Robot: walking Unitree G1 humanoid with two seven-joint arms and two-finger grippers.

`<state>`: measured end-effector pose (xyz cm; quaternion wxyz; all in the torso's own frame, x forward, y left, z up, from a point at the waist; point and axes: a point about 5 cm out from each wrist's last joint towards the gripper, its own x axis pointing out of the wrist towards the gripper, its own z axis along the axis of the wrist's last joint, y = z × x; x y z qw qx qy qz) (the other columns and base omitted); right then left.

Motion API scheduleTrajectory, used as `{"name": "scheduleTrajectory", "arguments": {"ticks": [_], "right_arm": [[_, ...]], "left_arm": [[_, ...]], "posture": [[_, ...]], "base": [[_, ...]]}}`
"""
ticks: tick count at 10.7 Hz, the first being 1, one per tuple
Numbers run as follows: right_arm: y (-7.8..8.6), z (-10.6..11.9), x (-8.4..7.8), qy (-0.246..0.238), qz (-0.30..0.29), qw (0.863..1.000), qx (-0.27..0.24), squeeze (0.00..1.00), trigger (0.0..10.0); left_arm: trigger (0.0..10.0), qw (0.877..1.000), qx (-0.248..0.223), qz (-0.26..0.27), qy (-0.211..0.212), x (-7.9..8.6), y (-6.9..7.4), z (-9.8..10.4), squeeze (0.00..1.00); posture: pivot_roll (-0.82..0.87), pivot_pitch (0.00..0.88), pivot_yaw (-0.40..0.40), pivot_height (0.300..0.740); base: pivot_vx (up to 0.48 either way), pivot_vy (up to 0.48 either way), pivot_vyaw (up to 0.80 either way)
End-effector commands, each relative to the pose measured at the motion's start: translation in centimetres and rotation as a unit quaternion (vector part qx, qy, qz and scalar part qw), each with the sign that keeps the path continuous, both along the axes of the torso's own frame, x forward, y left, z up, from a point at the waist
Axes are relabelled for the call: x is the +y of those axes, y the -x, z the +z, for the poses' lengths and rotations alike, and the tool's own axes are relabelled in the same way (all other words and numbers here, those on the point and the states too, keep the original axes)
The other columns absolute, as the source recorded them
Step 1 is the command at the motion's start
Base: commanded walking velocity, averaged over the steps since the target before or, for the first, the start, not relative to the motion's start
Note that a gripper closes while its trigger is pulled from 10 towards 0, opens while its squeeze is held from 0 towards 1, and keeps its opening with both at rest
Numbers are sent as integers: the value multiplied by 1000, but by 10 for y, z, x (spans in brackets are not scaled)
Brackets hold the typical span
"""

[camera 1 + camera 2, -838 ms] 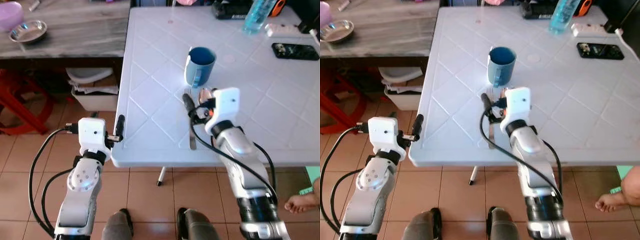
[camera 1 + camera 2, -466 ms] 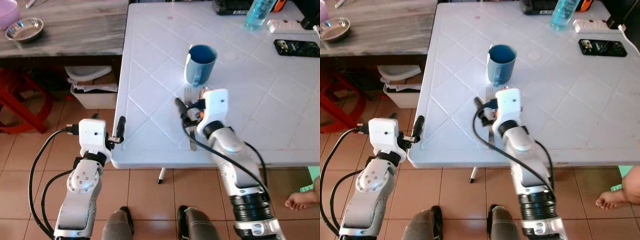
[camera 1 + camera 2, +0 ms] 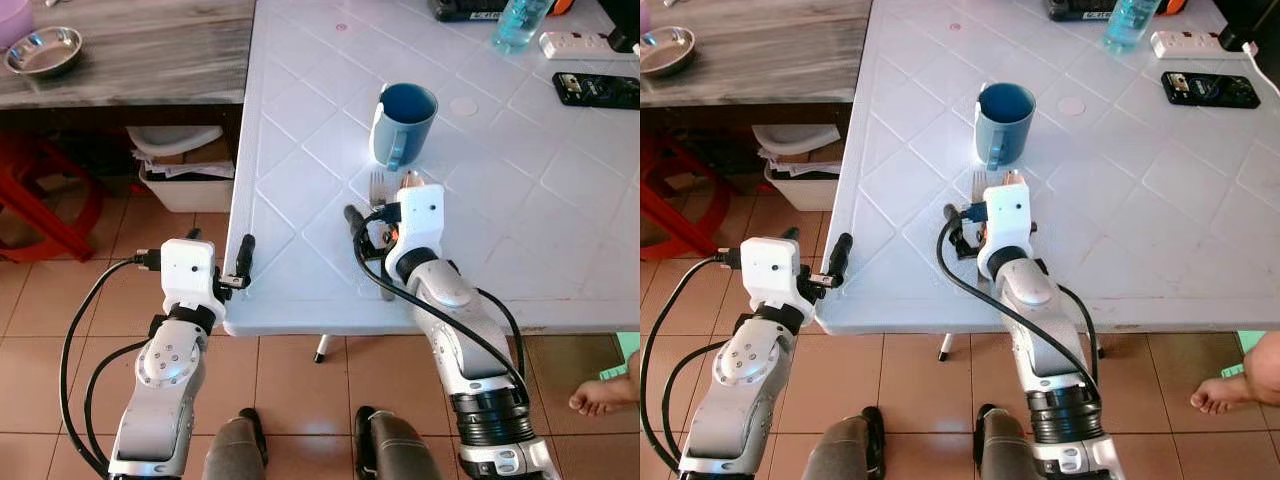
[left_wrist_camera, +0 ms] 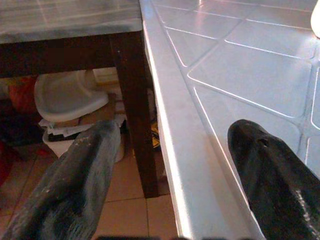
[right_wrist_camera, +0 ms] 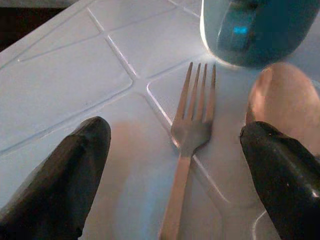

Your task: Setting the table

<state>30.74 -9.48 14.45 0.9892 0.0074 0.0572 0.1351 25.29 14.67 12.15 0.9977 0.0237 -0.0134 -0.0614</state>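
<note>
The fork (image 5: pixel 186 150) lies flat on the white table (image 3: pixel 300 150), tines toward the blue mug (image 3: pixel 402 122), with a spoon (image 5: pixel 280 102) just beside it. The right gripper (image 5: pixel 175 170) hovers low over the fork, fingers apart on either side and holding nothing, so cutlery placing seems the step in hand. Next would be to close on the handle or lift clear; which, I cannot tell. The left gripper (image 4: pixel 170 165) sits spread at the table edge, idle. A phone (image 3: pixel 600 88), bottle (image 3: pixel 520 22) and power strip (image 3: pixel 585 44) lie well apart; the mug crowds the tines.
</note>
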Motion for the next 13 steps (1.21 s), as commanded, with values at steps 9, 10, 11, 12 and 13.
{"name": "scheduleTrajectory", "arguments": {"ticks": [9, 10, 11, 12, 13], "right_arm": [[6, 18, 8, 24, 12, 999, 17, 0, 10000], [14, 10, -4, 43, -6, 998, 37, 0, 10000], [19, 4, -11, 55, -16, 997, 51, 0, 10000], [24, -2, -21, 58, -33, 996, 66, 0, 10000], [24, 0, -24, 52, -40, 996, 62, 0, 10000]], "left_arm": [[10000, 1000, 2, 1, 0, 2, 3, 1, 0], [10000, 1000, 2, 2, 0, 2, 3, 1, 0], [10000, 1000, 2, 2, 0, 2, 3, 0, 0], [10000, 1000, 3, 2, 1, 1, 3, 0, 0], [10000, 1000, 3, 1, 2, 1, 3, 0, 0]], "posture": [[-19, 239, 25, 740], [-20, 241, 20, 740], [-24, 241, 19, 740], [-27, 241, 18, 740], [-33, 240, 23, 740]], "base": [[0, 0, 0], [0, 0, 0], [0, 0, 0], [0, 0, 0], [0, 0, 0]]}}
